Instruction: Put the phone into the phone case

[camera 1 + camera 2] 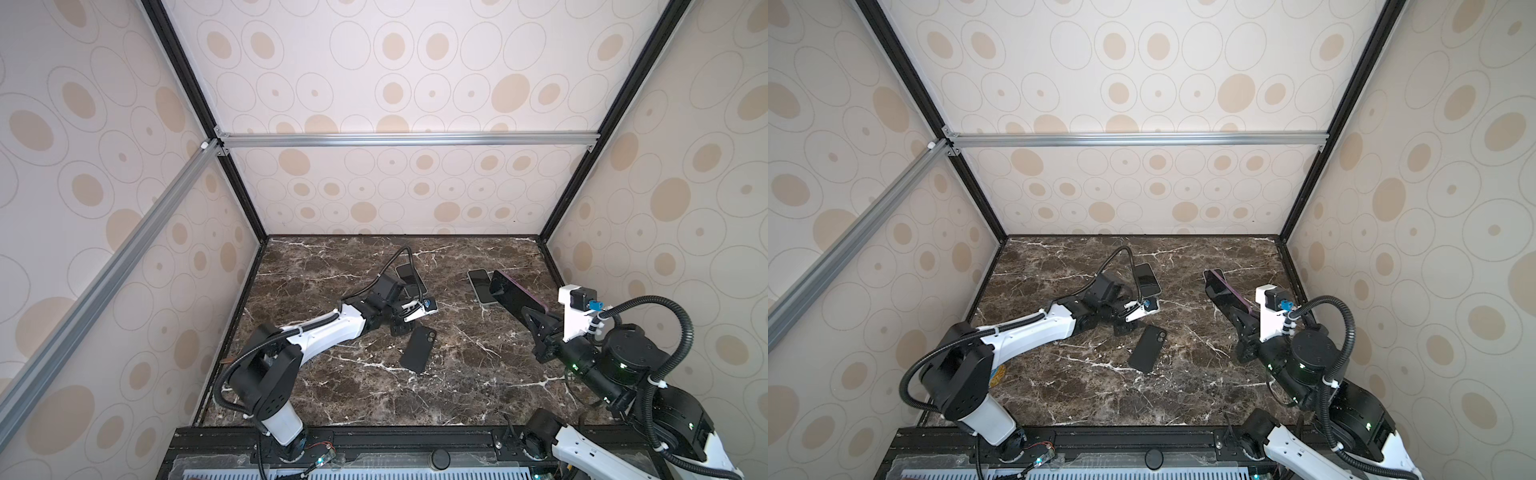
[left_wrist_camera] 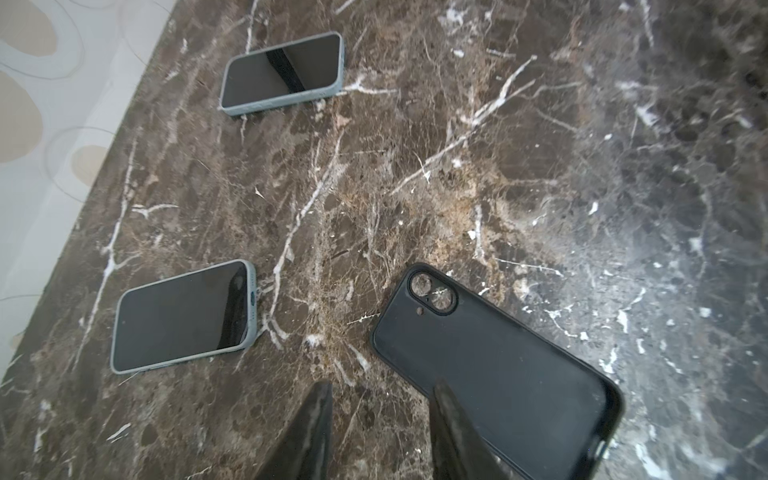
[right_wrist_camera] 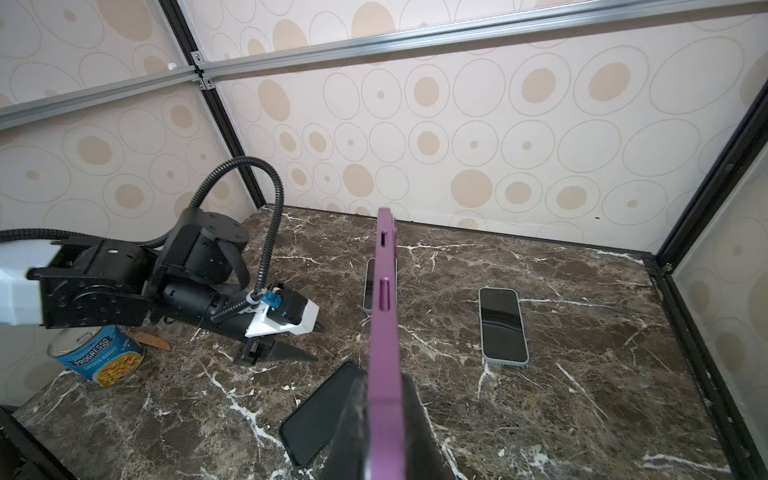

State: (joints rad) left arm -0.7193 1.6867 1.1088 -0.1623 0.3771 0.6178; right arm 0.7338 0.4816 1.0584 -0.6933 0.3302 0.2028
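purple along its edge and dark on its face, the phone (image 3: 384, 291) is held up off the table, clamped low down between the fingers of the right gripper (image 3: 384, 432), which is closed tight on it. in both top views it tilts above the right side of the marble table (image 1: 478, 386), and its far end overlaps a pale-cased phone (image 1: 478, 286) that lies flat, screen up.

the black phone case (image 2: 498, 374) lies flat on the marble near the middle, nearer the left arm and well apart from the held phone. marble shows through its camera cut-out, so it is empty.

the left gripper (image 2: 382, 395) hangs low just beside the case. its 2 fingers stand partway apart with nothing between them. in the left wrist view 1 fingertip (image 2: 442, 395) overlaps the long edge of the case and the other is over bare marble. it does not touch the case.

another cased phone (image 2: 183, 316) lies screen up beyond the left gripper, partly hidden by that arm in both top views.

a soup can (image 3: 99, 353) stands upright at the left edge of the table, under the left arm.
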